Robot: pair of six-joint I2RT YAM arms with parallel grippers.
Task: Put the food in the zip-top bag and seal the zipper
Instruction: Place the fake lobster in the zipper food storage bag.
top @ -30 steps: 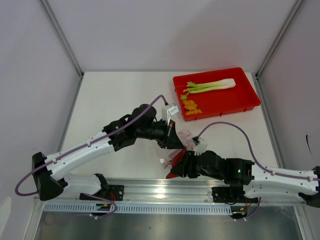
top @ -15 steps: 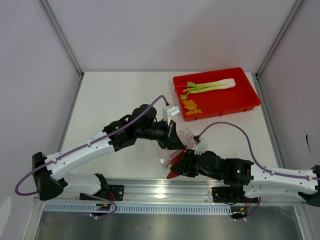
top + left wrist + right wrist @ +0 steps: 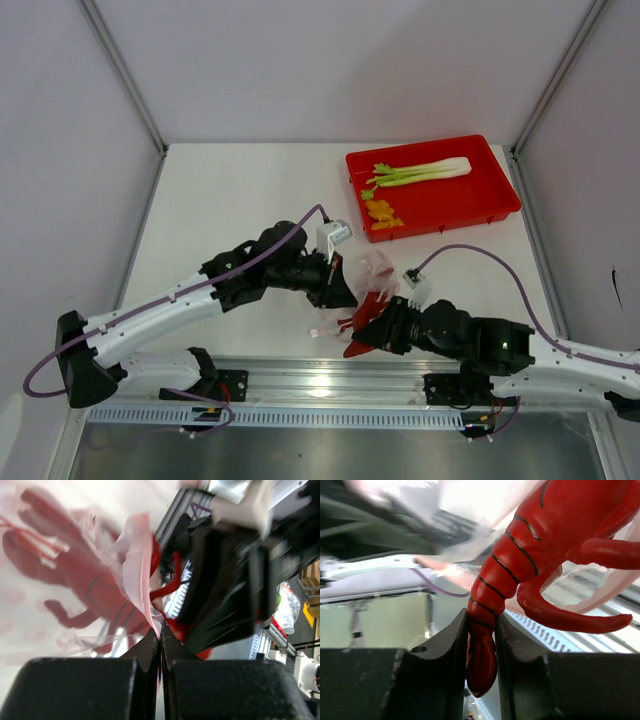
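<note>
My left claw [image 3: 160,639] is clenched on a thin fold of the zip-top bag [image 3: 374,268], right at the pinkish zipper [image 3: 138,560] edge, holding the mouth up off the desk [image 3: 230,200]. My right claw [image 3: 481,630] is grasping the red lobster [image 3: 535,530] by its narrow tail, a finger pressed on either side. The body and legs point into the film, so I judge it partway into the mouth.

The lobster looks like a glossy moulded toy: light, fairly stiff and slick. With only the tail pinched, I expect it could swivel, and its thin legs and pincers may snag on the plastic as it goes in.

The bag is thin and floppy with no shape of its own. The rim beside the strip seems the only firm place to hold, and a pinch further down would likely just crumple it.

The green stalk [image 3: 425,172] and the yellow-orange cluster [image 3: 381,214] lie in the red tray [image 3: 490,205], well apart from the bag. I would take the stalk across its thick white end and feed it in lengthwise, since it is about as long as the bag. The cluster is small, and I cannot tell whether its pieces are joined, so I would close across the whole clump
</note>
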